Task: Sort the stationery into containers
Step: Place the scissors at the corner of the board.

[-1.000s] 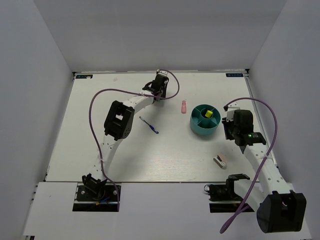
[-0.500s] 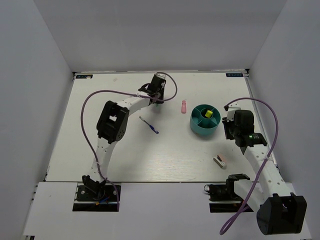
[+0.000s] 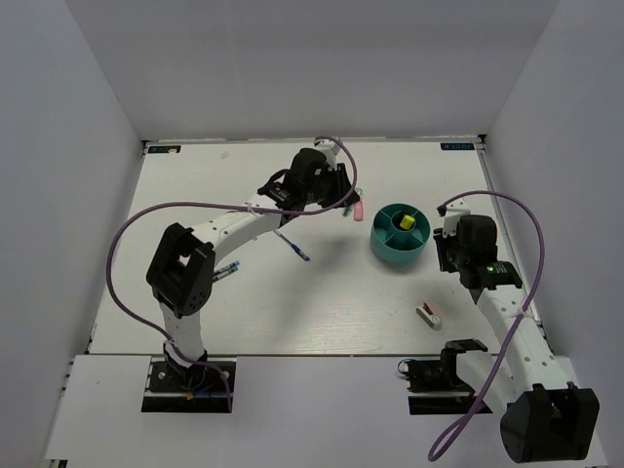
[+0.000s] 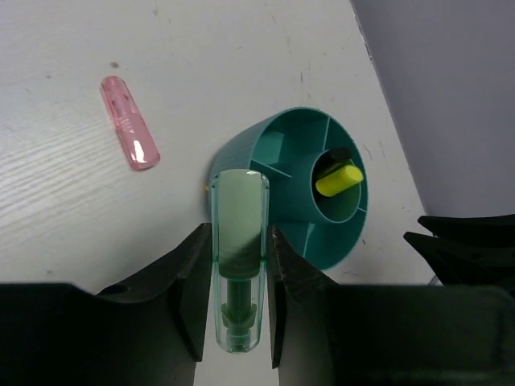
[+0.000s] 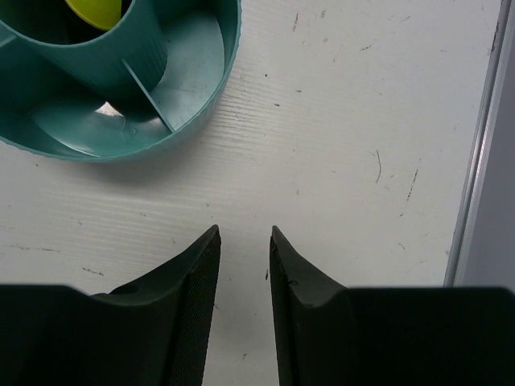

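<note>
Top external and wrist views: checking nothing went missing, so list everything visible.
teal organiser: one, teal, right of table centre.
yellow highlighter: one, black-yellow, standing in the organiser's centre cup.
pink marker: one, pink, lying left of the organiser.
mint marker: one, mint green, clamped in left gripper.
blue pen: one, blue, lying mid-table.
block: one, pink-white, nearer the bases than the organiser.
thin item: one, dark, bluish tip, left of the blue pen; kind unclear.
left gripper: one, black, shut on the mint marker.
right gripper: one, black, open, beside the organiser.
</note>
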You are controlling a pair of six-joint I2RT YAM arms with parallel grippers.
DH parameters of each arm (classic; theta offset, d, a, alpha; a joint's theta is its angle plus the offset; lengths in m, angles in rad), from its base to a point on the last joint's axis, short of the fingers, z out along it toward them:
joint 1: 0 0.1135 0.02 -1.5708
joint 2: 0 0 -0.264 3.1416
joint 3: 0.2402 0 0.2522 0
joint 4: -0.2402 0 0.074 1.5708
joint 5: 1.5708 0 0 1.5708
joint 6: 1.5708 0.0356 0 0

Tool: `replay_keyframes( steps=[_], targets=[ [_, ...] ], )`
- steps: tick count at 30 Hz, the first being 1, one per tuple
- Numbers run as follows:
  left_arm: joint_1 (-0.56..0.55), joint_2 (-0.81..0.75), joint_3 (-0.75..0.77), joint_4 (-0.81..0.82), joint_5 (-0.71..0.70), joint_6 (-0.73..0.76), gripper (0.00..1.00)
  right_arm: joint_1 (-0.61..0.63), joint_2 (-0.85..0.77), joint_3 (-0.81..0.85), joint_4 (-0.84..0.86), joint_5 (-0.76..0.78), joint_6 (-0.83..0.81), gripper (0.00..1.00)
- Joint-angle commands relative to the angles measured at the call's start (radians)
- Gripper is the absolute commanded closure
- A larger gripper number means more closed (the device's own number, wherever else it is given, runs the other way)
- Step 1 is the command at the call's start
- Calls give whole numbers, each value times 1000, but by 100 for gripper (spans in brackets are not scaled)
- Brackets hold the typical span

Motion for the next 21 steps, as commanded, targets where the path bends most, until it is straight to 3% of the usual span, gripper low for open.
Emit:
replay_keyframes(
  steps=[1,4,11,21],
  targets=[
    [-16,4,3,30,96,-102,99,-3,-23,15,22,-10,2,65],
    [-38,24,3,50,85,-140,99,0,-29,14,20,-7,7,65],
    [-59,79,-34,314,105,-304,99,-3,-31,12,25,-6,5,65],
    [-112,133,-29,312,-4,-348,99,-4,-37,11,25,0,4,65]
  ],
)
